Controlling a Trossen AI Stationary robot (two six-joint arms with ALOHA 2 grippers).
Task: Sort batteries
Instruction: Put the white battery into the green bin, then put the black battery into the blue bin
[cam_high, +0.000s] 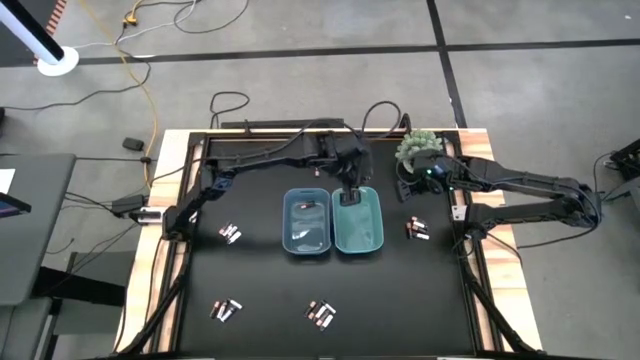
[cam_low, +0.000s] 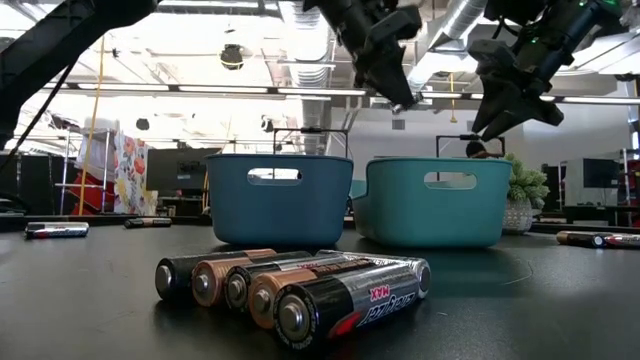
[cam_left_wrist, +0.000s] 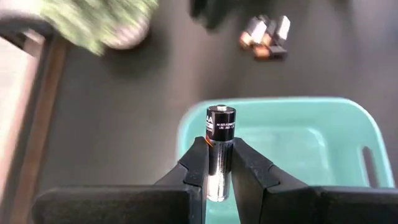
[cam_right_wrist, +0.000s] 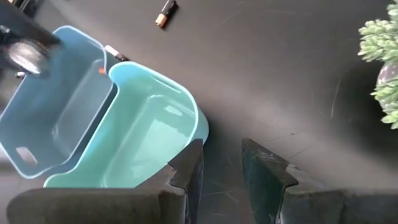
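Black tabletop (cam_high: 400, 300) bears scattered batteries (cam_high: 320, 314) under bright ceiling lights (cam_low: 230, 55).

Teal bin (cam_high: 358, 226), blue bin (cam_high: 307, 222)

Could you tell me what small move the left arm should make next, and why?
Probably lower a little and open. The left pincer is shut on a battery and sits over the teal bin, which looks empty, so releasing there should drop it in. The right pincer waits beside that bin, holding nothing.
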